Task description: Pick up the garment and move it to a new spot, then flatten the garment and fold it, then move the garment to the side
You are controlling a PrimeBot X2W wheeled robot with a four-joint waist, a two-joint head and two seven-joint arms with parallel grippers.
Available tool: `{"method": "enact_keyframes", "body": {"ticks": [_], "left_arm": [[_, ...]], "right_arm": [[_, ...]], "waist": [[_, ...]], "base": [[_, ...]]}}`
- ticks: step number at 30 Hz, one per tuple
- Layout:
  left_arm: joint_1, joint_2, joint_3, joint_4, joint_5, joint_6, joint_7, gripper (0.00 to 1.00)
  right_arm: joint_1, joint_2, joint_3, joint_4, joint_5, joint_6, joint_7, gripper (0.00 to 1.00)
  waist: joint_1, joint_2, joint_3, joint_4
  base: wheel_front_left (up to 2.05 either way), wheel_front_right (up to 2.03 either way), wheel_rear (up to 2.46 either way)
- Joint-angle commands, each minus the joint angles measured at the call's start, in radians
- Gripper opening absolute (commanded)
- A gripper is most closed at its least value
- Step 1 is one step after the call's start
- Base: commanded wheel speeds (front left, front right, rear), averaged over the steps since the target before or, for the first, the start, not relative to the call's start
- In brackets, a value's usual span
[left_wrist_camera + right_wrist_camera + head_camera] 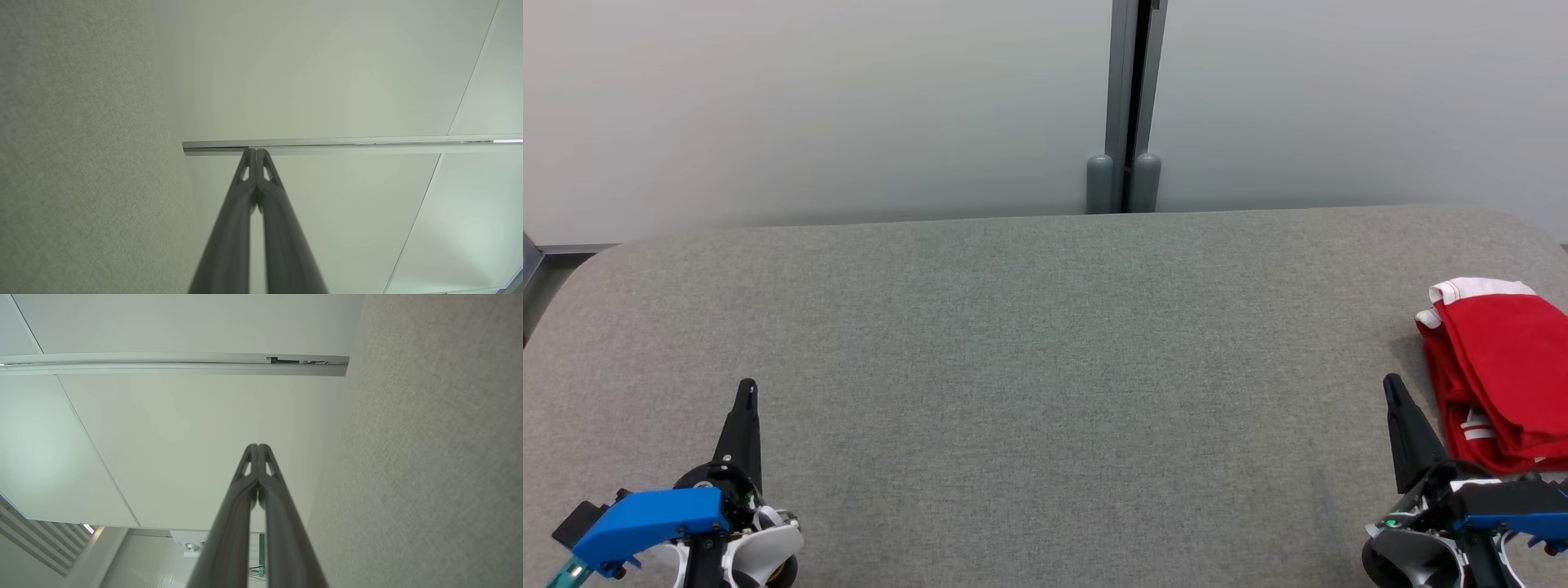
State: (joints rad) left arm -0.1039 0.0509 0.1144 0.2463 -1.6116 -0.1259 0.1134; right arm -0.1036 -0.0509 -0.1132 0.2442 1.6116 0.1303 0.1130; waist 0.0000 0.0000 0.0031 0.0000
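Right claw [1391,382]: fingers pressed together, holding nothing, just beside the garment [1499,367] on its inner side, not touching.

Left claw [747,385]: likewise closed and empty, well apart from the garment, across the grey surface [1045,351].

Garment: red with white trim, lying in compact layers, partly cut off at the head view's edge.

Judgement: the layered, off-centre lie suggests it is folded and set aside. Both claws sit low and clear, probably at rest.
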Motion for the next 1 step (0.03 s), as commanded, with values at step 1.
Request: {"method": "enact_keyframes", "body": {"ticks": [1], "left_arm": [[-0.010,-0.002,0.002,-0.004,-0.002,-0.009,0.005,0.00]], "right_arm": [[-0.010,0.002,-0.002,0.002,0.002,0.001,0.003,0.00]], "waist": [[0.0000,0.0000,0.000,0.000]], "base": [[0.00,0.00,0.00]]}}
